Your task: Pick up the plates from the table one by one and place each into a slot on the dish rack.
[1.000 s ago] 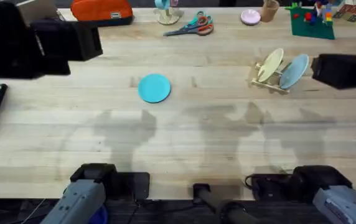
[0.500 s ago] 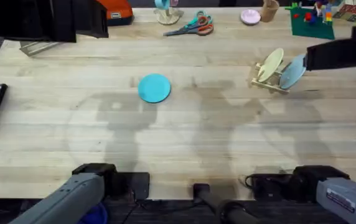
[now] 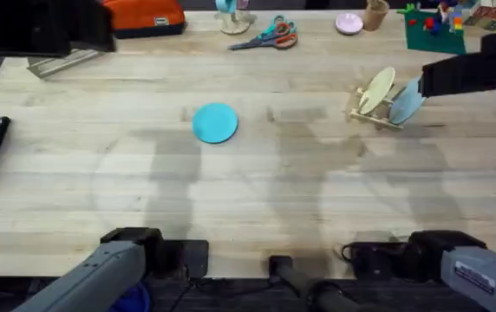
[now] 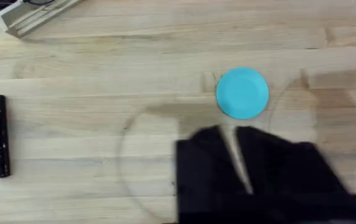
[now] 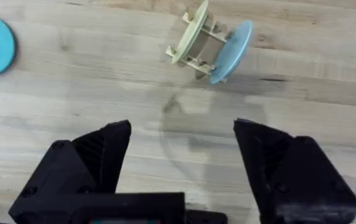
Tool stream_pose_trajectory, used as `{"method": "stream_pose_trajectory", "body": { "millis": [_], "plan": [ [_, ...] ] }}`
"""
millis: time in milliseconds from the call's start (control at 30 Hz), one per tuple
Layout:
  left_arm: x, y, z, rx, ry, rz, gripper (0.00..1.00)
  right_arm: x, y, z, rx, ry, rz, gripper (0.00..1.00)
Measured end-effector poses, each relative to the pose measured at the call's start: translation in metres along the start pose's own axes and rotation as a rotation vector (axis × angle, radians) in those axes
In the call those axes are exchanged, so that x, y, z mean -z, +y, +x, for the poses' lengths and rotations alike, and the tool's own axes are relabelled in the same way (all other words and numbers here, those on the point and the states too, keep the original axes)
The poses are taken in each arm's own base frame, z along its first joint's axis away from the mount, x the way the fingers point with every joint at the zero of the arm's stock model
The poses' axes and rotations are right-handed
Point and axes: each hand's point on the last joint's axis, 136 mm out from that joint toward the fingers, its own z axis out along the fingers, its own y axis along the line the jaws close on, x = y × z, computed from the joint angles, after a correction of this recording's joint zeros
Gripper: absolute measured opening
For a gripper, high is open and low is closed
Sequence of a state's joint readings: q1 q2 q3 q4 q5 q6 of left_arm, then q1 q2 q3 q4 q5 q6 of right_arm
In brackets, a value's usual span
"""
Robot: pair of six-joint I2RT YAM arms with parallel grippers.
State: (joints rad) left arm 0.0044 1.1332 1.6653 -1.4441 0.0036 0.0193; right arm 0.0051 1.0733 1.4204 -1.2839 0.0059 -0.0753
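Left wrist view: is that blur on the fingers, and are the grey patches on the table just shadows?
Left wrist: the left gripper is a dark smear, yet the cyan plate is crisp. Overhead: soft arm shadows lie across the table; no glare. Right wrist: the right gripper and the dish rack are sharp.

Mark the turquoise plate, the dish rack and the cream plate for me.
turquoise plate (image 3: 215, 122), overhead view, centre of its face
dish rack (image 5: 207, 28), right wrist view, wooden rail between the plates
cream plate (image 3: 375, 90), overhead view, middle of its face
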Motion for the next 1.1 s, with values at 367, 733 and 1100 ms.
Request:
{"method": "stream_pose_trajectory", "body": {
  "millis": [367, 733, 1100],
  "plan": [
    [0.0, -0.005, 0.008, -0.003, 0.033, 0.028, 0.041, 0.0, 0.0, 0.0, 0.0, 0.0, 0.0, 0.994],
    [-0.014, -0.051, 0.006, -0.005, 0.104, 0.301, 0.042, 0.0, 0.0, 0.0, 0.0, 0.0, 0.0, 0.995],
    [-0.027, -0.071, 0.002, 0.031, 0.178, 0.509, 0.042, 0.0, 0.0, 0.0, 0.0, 0.0, 0.0, 0.995]
  ]
}}
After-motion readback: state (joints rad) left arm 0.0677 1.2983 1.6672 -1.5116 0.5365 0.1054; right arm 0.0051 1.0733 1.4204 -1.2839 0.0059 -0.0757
